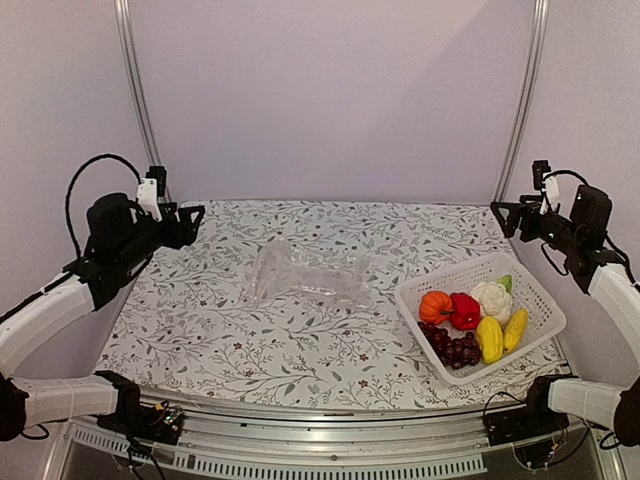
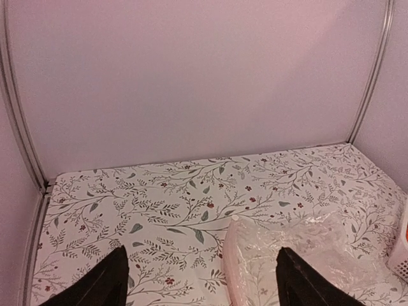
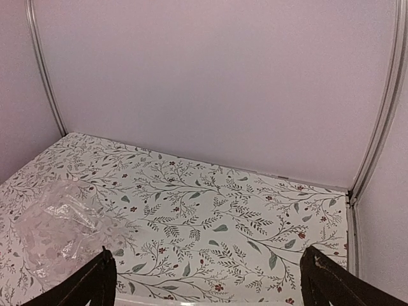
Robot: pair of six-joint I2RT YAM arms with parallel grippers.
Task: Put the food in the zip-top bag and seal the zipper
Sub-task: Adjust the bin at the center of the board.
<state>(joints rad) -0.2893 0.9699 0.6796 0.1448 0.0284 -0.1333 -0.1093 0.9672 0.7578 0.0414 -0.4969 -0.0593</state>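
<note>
The clear zip-top bag [image 1: 310,275] lies flat and crinkled on the middle of the table, empty. Its pinkish-white zipper [image 2: 237,261] runs along its left edge in the left wrist view. The food lies in a white mesh basket [image 1: 470,270] at the right: orange pumpkin [image 1: 435,306], red pepper [image 1: 464,311], white cauliflower [image 1: 491,297], yellow pieces [image 1: 490,340], dark grape bunch [image 1: 450,347], small green piece [image 1: 506,283]. My left gripper [image 1: 192,216] [image 2: 201,280] is open and raised at the far left. My right gripper [image 1: 505,214] [image 3: 207,280] is open and raised at the far right. Both are empty.
The table carries a floral cloth [image 1: 220,330]. Metal frame posts [image 1: 135,90] stand at the back corners before pale walls. The bag also shows in the right wrist view [image 3: 57,233], and the basket's edge shows in the left wrist view [image 2: 400,252].
</note>
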